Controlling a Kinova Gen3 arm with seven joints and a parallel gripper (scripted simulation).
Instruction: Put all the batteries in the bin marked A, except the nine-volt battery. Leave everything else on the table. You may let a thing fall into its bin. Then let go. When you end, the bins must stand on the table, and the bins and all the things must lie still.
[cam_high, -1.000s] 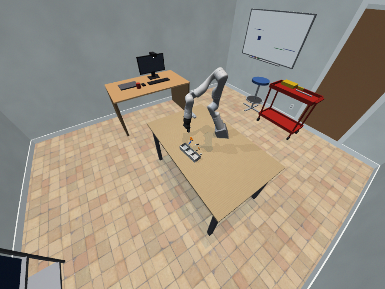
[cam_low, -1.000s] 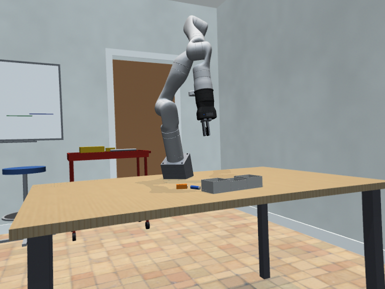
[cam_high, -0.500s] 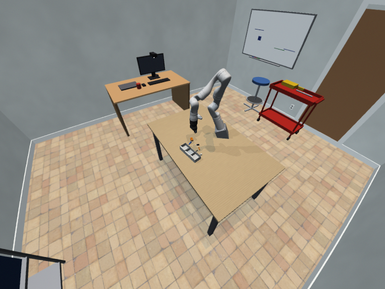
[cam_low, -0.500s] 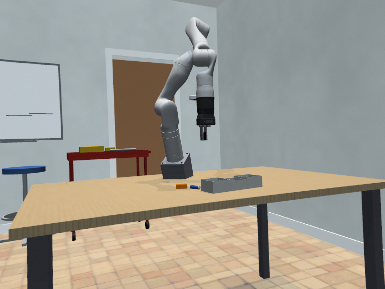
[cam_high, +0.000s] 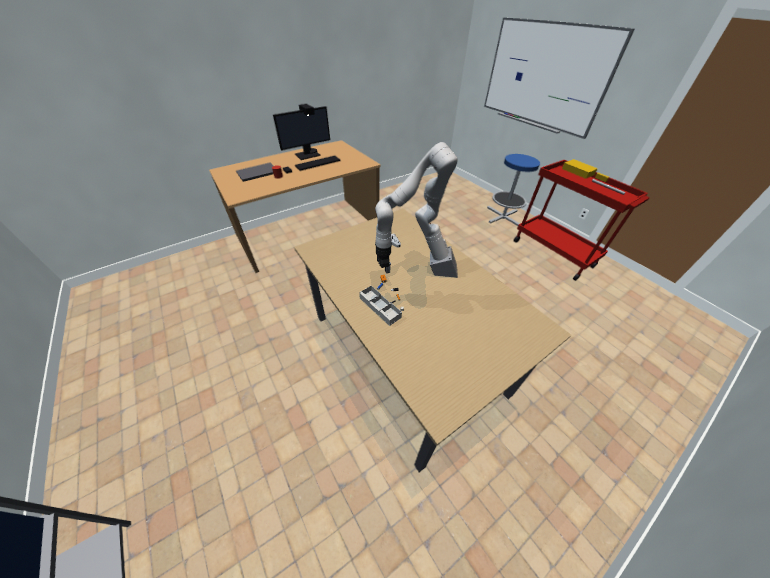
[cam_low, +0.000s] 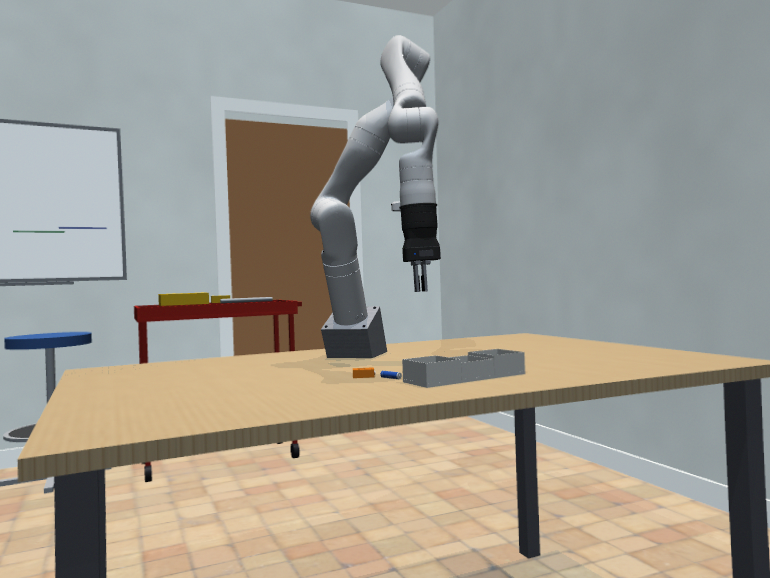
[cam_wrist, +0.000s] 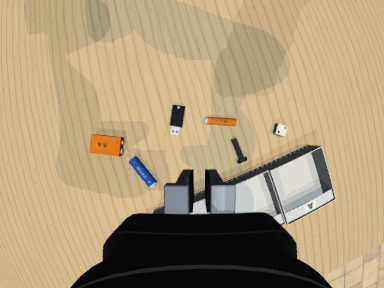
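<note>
Orange nine-volt battery (cam_wrist: 107, 144), boxy, lies leftmost on the wood-grain table (cam_wrist: 60, 52); beside it a glossy blue cylindrical cell (cam_wrist: 143, 171), then a slim orange cell (cam_wrist: 220, 122). None binned, in my judgement. My gripper (cam_wrist: 199, 184) hovers nearly closed, empty, above the grey three-compartment bins (cam_wrist: 303, 154).

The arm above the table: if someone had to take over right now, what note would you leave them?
Gripper: nearly closed, holding nothing, hovering above the table beside the bin row.
On the table, outside the bins: blue battery, slim orange battery, orange nine-volt battery, black USB stick, white die, and a small black item too small to identify.
Done: nothing is binned; the compartments in view look empty.
Left: find bin A (the mark is unreadable from here), bin the batteries except the nine-volt, then let go.
</note>
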